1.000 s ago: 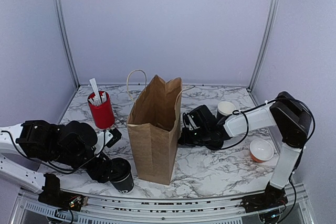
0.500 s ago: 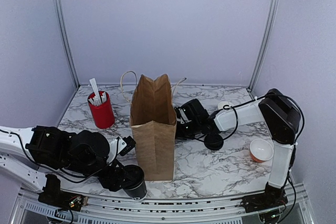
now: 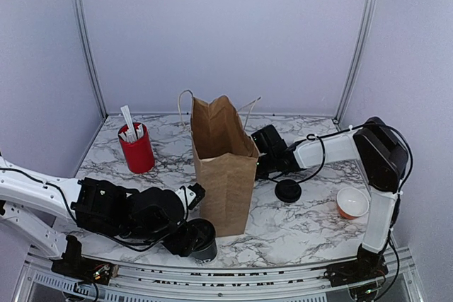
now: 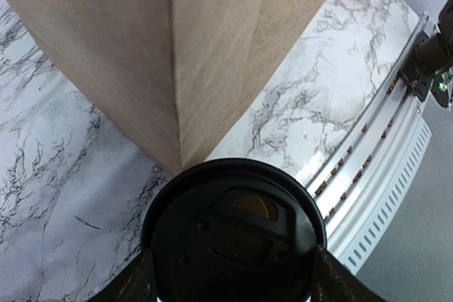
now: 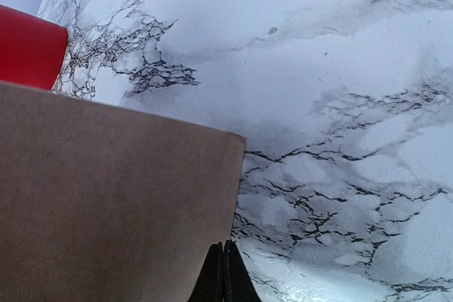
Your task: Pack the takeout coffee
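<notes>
Takeout coffee (image 3: 202, 237), top view: we are carrying it rightward along the near edge in the left gripper (image 3: 187, 238), now just beside the paper bag (image 3: 226, 175), which the right gripper (image 3: 259, 166) is dragging centreward.

Left wrist: fingers (image 4: 131, 288) are clamping it, bag corner just behind.

Right wrist: jaws are pinching the bag's edge. Not bagged yet; we are judging a lift comes next.

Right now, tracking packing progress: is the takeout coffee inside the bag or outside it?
Outside. The lidded takeout coffee sits in the left end effector beside the near corner of the brown paper bag.
</notes>
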Motion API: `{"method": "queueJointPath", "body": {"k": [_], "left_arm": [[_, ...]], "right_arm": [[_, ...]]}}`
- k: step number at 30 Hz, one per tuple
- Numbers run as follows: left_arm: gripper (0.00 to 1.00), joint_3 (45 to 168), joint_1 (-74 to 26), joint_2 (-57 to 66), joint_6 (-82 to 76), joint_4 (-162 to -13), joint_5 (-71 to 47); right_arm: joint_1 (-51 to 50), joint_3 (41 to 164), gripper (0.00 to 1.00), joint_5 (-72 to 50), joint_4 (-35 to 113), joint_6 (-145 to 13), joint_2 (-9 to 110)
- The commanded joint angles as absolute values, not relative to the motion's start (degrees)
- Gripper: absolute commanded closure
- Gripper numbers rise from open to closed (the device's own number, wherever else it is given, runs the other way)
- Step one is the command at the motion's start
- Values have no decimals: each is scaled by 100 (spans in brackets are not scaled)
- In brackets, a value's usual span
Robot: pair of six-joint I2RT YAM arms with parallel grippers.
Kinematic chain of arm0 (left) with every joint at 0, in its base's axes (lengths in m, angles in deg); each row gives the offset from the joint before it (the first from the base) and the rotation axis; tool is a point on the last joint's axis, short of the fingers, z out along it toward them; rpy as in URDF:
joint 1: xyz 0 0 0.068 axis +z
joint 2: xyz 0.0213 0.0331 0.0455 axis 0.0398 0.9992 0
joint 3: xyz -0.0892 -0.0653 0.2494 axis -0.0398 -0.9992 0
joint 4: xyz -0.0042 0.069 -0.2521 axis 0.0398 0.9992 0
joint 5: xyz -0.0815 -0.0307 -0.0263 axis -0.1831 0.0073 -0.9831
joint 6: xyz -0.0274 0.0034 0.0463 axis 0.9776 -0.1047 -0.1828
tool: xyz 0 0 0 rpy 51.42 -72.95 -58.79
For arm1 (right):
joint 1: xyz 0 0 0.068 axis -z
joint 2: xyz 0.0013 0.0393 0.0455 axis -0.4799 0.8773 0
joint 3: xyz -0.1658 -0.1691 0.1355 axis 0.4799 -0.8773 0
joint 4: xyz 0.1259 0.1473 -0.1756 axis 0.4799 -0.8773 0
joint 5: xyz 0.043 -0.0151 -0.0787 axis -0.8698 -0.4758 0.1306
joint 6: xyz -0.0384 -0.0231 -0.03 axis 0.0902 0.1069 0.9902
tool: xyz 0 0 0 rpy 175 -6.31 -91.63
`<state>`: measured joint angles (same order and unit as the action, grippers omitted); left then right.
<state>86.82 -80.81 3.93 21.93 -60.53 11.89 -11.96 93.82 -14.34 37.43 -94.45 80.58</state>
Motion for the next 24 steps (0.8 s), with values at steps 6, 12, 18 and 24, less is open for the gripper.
{"method": "queueJointPath", "body": {"k": [6,12,18,24], "left_arm": [[45,8992,-7747,593,2813,-6126,2162],[45,9125,-7535,754,2539,-6169,1927],[46,9251,-7779,900,2497,-6075,1512],[46,9687,-8188,1297,2739,-5850,1651]], "right_arm": [[-1184,9508,99,-1309,3483,-9271,7547],[-1139,9396,99,-1010,3240,-9221,7125],[-980,8941,98,-620,2967,-9187,6311],[-931,8429,98,-252,2681,-9146,5323]]}}
